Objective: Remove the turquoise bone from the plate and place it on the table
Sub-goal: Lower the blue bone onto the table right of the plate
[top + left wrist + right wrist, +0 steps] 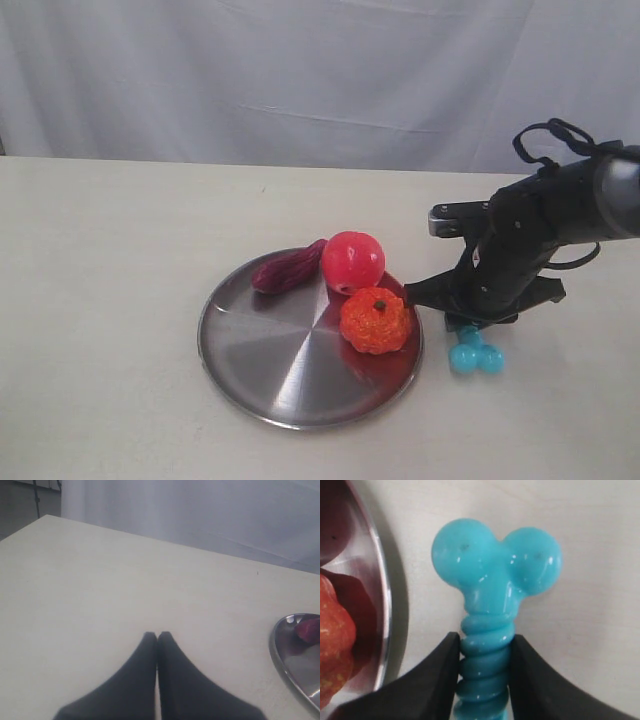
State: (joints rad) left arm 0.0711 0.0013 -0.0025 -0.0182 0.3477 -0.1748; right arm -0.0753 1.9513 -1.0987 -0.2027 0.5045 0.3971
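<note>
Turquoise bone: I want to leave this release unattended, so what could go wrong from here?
1. The right claw is shut on the ribbed shaft of the turquoise bone; the ribs may snag as it opens and drag the toy.
2. The bone sits close to the plate rim, so its round knobs could roll against it.
3. The arm hangs beside the orange pumpkin toy; withdrawing could nudge it.

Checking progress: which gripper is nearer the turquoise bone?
Right. The right gripper grips the turquoise bone by its shaft; the left gripper sits shut over the table, beyond the plate.
</note>
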